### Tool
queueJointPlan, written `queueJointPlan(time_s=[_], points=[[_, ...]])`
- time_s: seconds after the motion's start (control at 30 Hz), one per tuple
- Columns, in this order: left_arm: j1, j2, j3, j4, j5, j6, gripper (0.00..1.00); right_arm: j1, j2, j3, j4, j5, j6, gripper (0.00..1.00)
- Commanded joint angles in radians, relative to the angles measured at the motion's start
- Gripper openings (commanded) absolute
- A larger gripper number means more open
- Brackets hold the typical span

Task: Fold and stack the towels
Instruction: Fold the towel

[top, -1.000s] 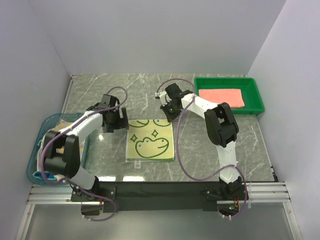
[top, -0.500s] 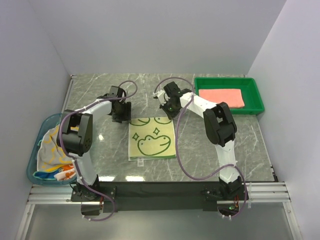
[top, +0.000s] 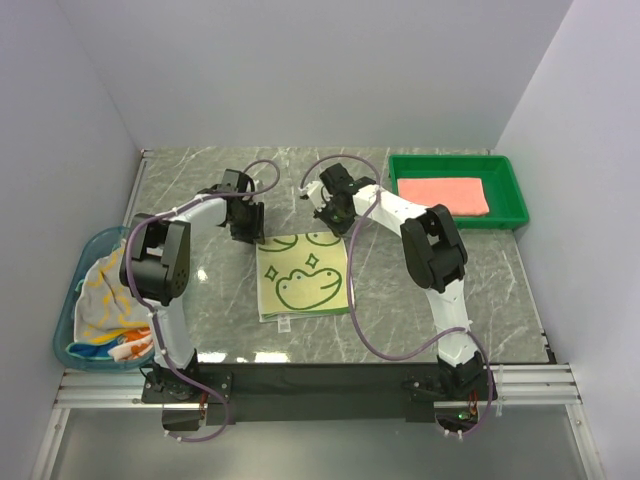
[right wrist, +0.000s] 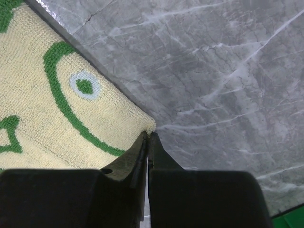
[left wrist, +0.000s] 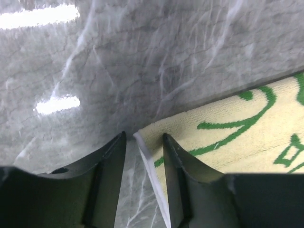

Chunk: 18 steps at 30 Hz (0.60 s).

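The left gripper (top: 247, 222) had swung in to the frog towel (top: 305, 280), corner between its half-open jaws, the right gripper (top: 333, 208) pinched shut on the other corner; a pink towel (top: 445, 195) lay folded off to its right, this fold not yet made.

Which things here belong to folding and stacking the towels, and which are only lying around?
Job: frog towel, spread on the table; pink towel, folded in the green tray; crumpled towels in the blue basket.
Just lying about: nothing.
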Motion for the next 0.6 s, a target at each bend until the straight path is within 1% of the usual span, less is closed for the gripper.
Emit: queueJointPlan(time_s=[0.0, 0.13, 0.17, 0.33, 0.53, 0.57], points=[[0.002, 0.029, 0.041, -0.005, 0.022, 0.018, 0.43, 0.006, 0.008, 0.032, -0.002, -0.001, -0.006, 0.00], [0.002, 0.026, 0.036, -0.018, 0.004, 0.015, 0.43, 0.006, 0.007, 0.024, 0.003, 0.005, -0.005, 0.00], [0.002, 0.030, 0.035, -0.024, -0.002, 0.015, 0.45, 0.006, 0.005, 0.024, 0.001, 0.005, -0.005, 0.00], [0.002, 0.082, 0.055, -0.050, -0.031, 0.012, 0.46, 0.005, -0.005, 0.009, 0.012, 0.007, -0.003, 0.00], [0.002, 0.097, 0.045, -0.064, -0.068, 0.003, 0.42, 0.005, -0.030, -0.019, 0.023, 0.031, 0.004, 0.00], [0.002, 0.100, 0.044, -0.067, -0.081, 0.001, 0.38, 0.005, -0.034, -0.023, 0.026, 0.033, 0.004, 0.00]])
